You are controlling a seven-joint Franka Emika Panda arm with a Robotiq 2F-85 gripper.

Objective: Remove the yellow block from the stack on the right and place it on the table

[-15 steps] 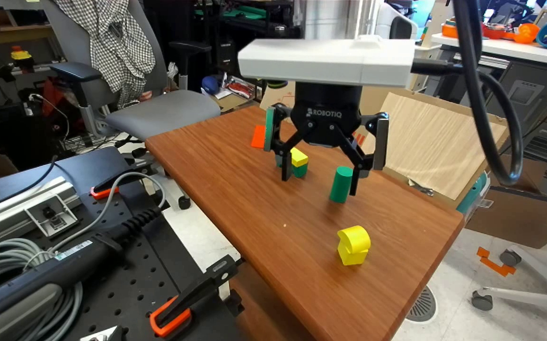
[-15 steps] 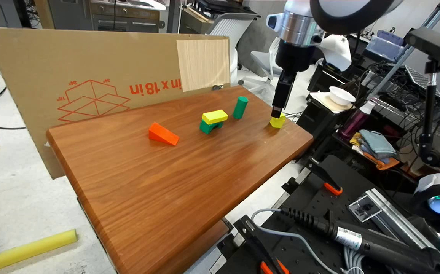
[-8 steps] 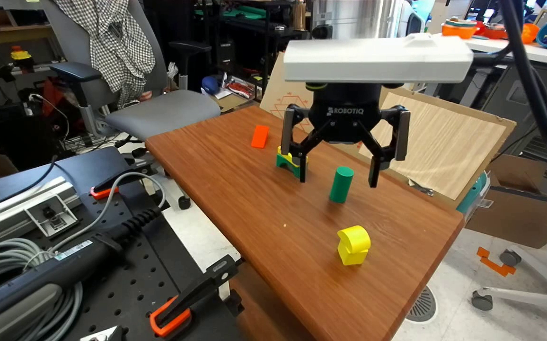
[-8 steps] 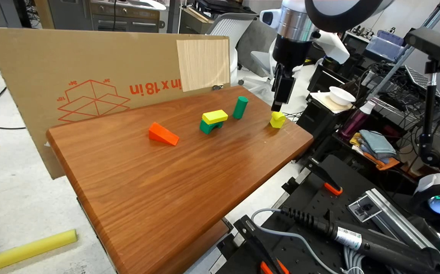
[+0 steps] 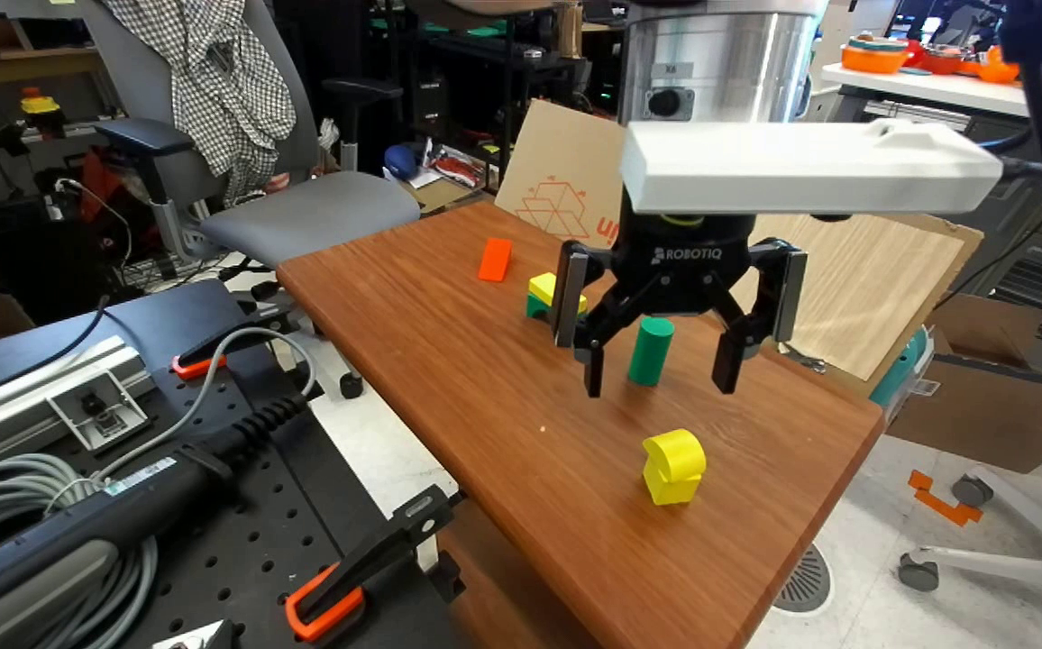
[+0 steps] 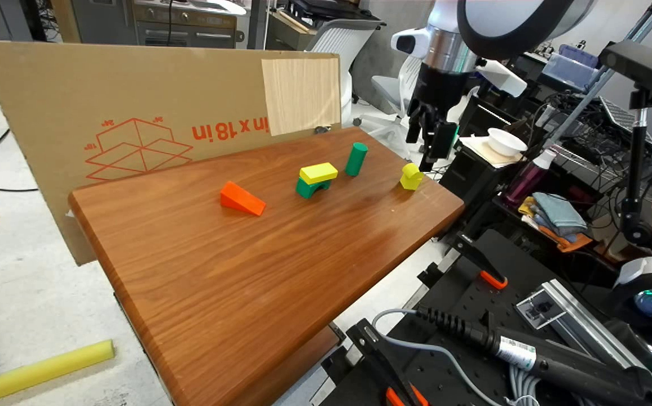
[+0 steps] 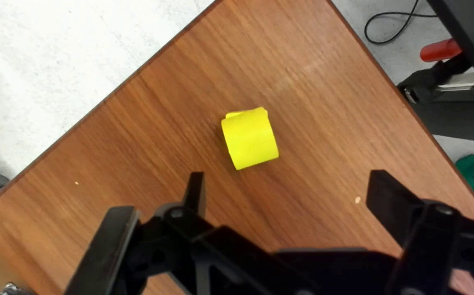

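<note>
I'm hanging the jaws over the desk [image 7: 151,135], spread wide apart and gripping nothing, presumably for clearing the yellow block [image 7: 250,138] on both sides. In the wrist view that block is lying ahead of the jaws rather than between them, so I'm reckoning on lining up before going lower. It's topping the stack [image 5: 674,467], rounded side up, resting slightly askew on the lower yellow block [image 5: 670,491]; only that support is carrying it, so I'm expecting it to slip under an uneven squeeze. The stack is standing near one end of the desk, well apart from the rest, giving me room to close in. Farther off, the green cylinder [image 5: 650,353] is standing on end. Beyond it a yellow slab [image 6: 318,172] is lying on a green arch [image 6: 305,188], a pair I'm leaving alone since it isn't being asked for. Past that an orange wedge [image 6: 240,198] is lying slope up, and a cardboard sheet [image 6: 157,96] is standing along the desk's side, perhaps as a screen
</note>
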